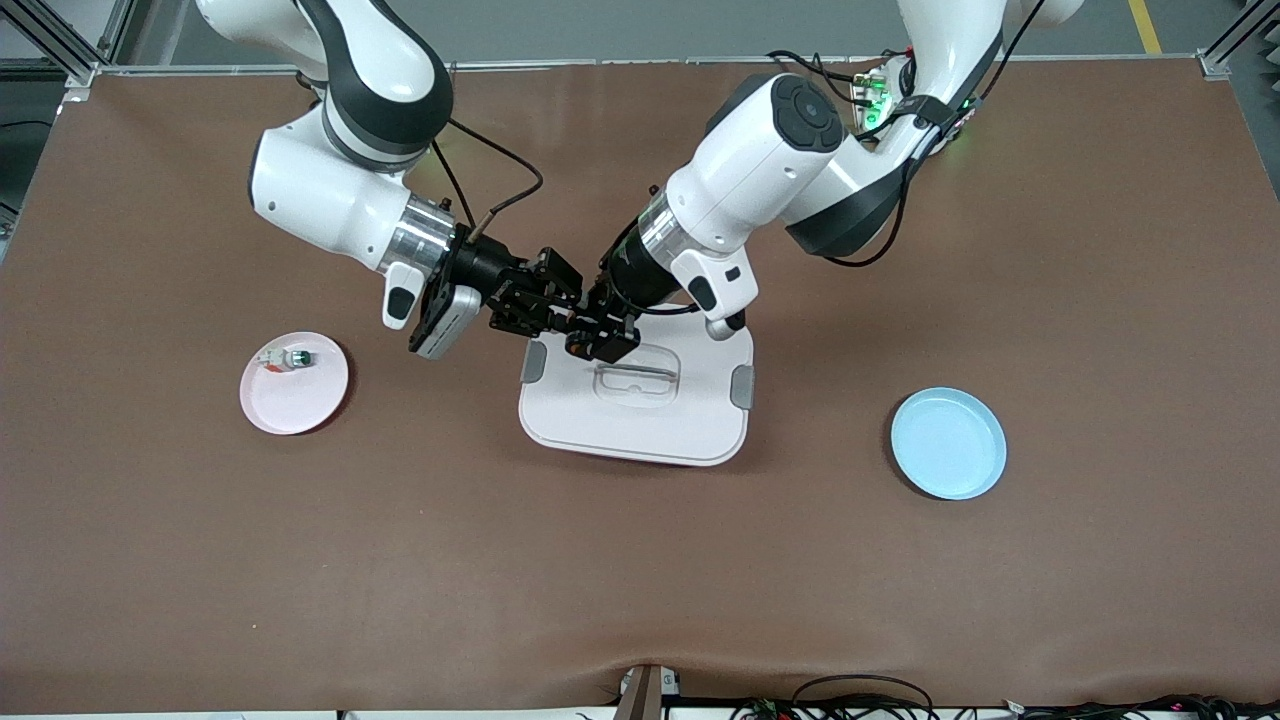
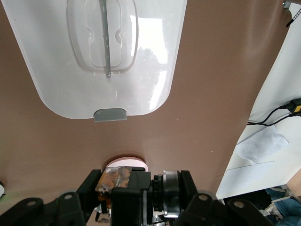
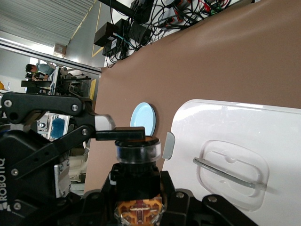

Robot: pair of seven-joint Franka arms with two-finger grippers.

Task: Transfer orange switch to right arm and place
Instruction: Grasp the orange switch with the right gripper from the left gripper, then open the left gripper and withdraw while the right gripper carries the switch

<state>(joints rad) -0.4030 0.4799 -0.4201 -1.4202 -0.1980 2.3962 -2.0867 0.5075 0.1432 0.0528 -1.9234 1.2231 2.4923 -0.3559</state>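
Meeting above the edge of the white lid (image 1: pixel 640 420) toward the robots' bases, the left gripper (image 1: pixel 592 335) and right gripper (image 1: pixel 545 305) both clench the orange switch (image 3: pixel 136 157) between them. Toward the right arm's end from the lid lies a pink plate (image 1: pixel 310 400) bearing a small green-capped part (image 1: pixel 288 359); a blue plate (image 1: pixel 948 443) lies toward the left arm's end.

A robotics lab: two white arms (image 1: pixel 340 190) are mounted at a brown-covered bench (image 1: pixel 640 560) framed in aluminium struts (image 1: pixel 60 40). Loose cables (image 3: pixel 155 19) and electronics boxes (image 3: pixel 106 33) crowd one bench edge, and a person (image 3: pixel 37 70) sits at a workstation nearby.
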